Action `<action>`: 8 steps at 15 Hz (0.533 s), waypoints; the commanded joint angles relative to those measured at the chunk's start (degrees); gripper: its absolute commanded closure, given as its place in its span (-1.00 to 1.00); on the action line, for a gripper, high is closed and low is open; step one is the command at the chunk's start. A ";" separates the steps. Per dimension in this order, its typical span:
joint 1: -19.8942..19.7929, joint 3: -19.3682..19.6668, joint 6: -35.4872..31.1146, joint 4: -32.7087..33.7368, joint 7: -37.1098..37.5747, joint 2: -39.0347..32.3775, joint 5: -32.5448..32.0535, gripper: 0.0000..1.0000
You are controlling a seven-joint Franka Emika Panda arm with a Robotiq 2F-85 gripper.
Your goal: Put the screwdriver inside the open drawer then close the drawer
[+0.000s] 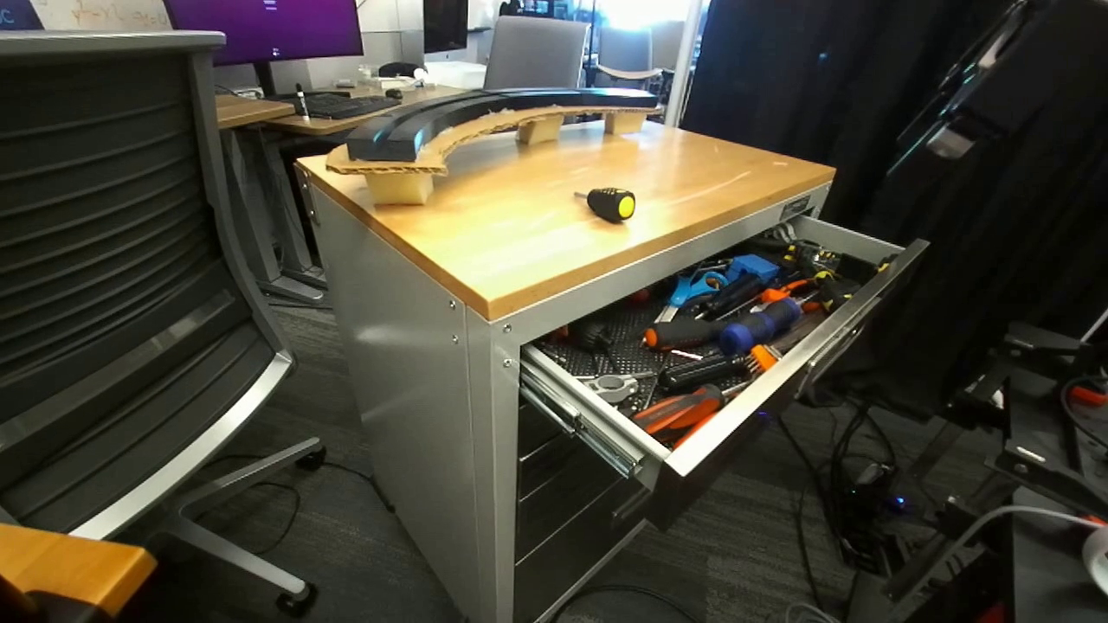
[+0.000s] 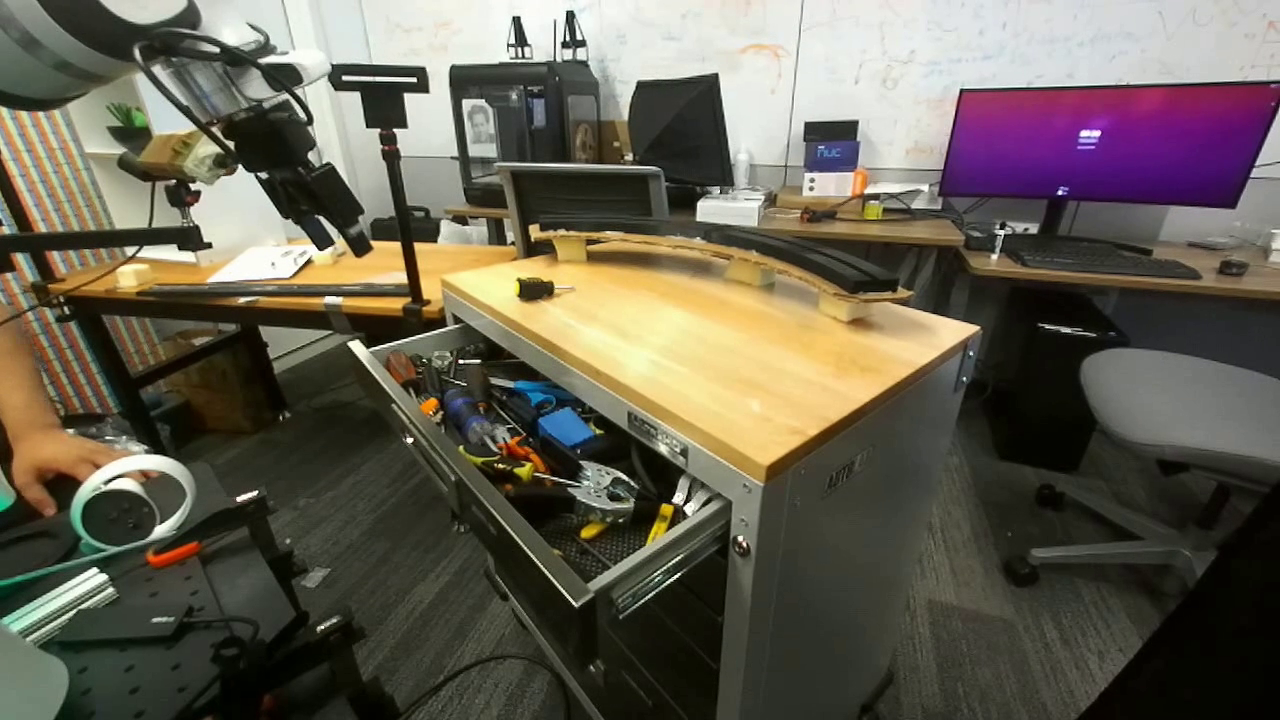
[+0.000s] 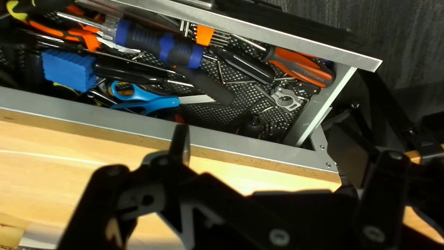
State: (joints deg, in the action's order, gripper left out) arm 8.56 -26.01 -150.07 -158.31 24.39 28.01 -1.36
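The screwdriver [image 1: 610, 204] is short and black with a yellow butt end. It lies on the cabinet's wooden top, and also shows in an exterior view [image 2: 535, 289] near the edge above the drawer. It is out of the wrist view. The top drawer [image 1: 803, 353] is pulled open and full of tools; it also shows in an exterior view [image 2: 480, 500] and the wrist view [image 3: 260, 34]. My gripper [image 2: 338, 238] is in the air, off the end of the cabinet top and apart from the screwdriver. Its fingers [image 3: 281, 149] are spread with nothing between them.
A black curved track [image 1: 511, 117] on cardboard and foam blocks stands along the back of the cabinet top. A thin black stand [image 2: 395, 190] rises beside my gripper. A person's hand [image 2: 60, 460] rests by a black cart. A chair [image 1: 112, 260] stands beside the cabinet.
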 commanded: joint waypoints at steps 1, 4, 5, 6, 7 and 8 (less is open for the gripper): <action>0.71 0.85 0.15 0.04 0.37 -0.01 -0.63 -1.00; 0.28 1.85 -0.24 3.82 0.15 -5.14 0.64 -1.00; -0.76 1.58 -0.76 6.01 0.79 -7.65 -0.13 -1.00; -2.05 0.95 -0.70 8.52 1.47 -10.26 -1.57 -1.00; -2.58 0.73 -0.11 10.66 1.59 -12.22 -2.61 -1.00; -3.10 0.73 0.20 13.18 1.89 -14.51 -3.60 -1.00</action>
State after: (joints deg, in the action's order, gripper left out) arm 7.56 -24.97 -150.15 -153.43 24.58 21.87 -1.92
